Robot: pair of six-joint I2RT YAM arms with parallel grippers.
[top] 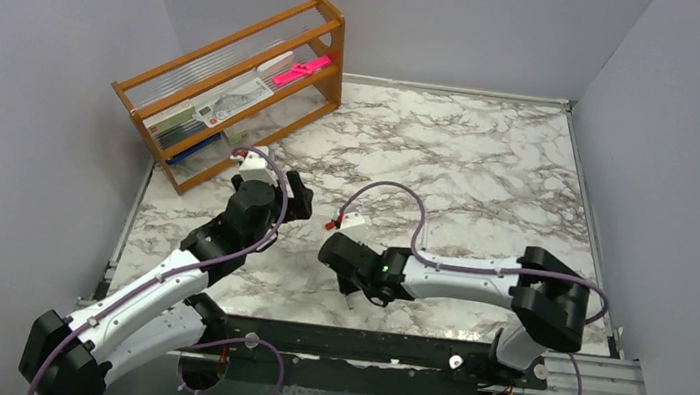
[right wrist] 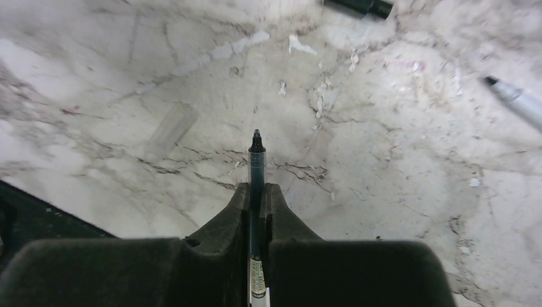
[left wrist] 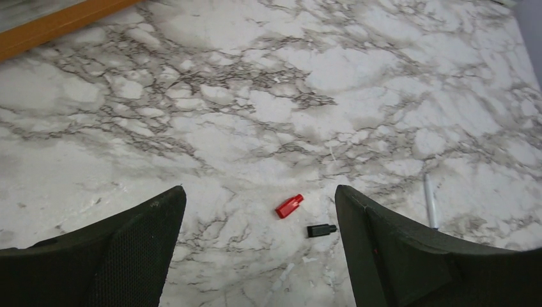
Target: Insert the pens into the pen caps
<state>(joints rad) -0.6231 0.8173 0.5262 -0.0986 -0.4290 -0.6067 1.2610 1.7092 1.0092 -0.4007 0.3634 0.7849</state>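
In the right wrist view my right gripper (right wrist: 256, 189) is shut on a thin pen (right wrist: 256, 160), whose dark tip sticks out ahead, just above the marble. A clear cap (right wrist: 171, 127) lies flat ahead and to the left of the tip. A white pen (right wrist: 519, 99) with a black tip lies at the right edge, and a black cap (right wrist: 362, 6) at the top edge. In the left wrist view my left gripper (left wrist: 259, 190) is open and empty above a red cap (left wrist: 289, 206) and a black cap (left wrist: 321, 229). A white pen (left wrist: 431, 203) lies right of them.
A wooden rack (top: 228, 92) with flat items and a bright-pink object (top: 301, 69) stands at the back left; its base edge shows in the left wrist view (left wrist: 57, 22). The two grippers, left (top: 294, 197) and right (top: 344, 257), are close together over the marble table (top: 490, 174).
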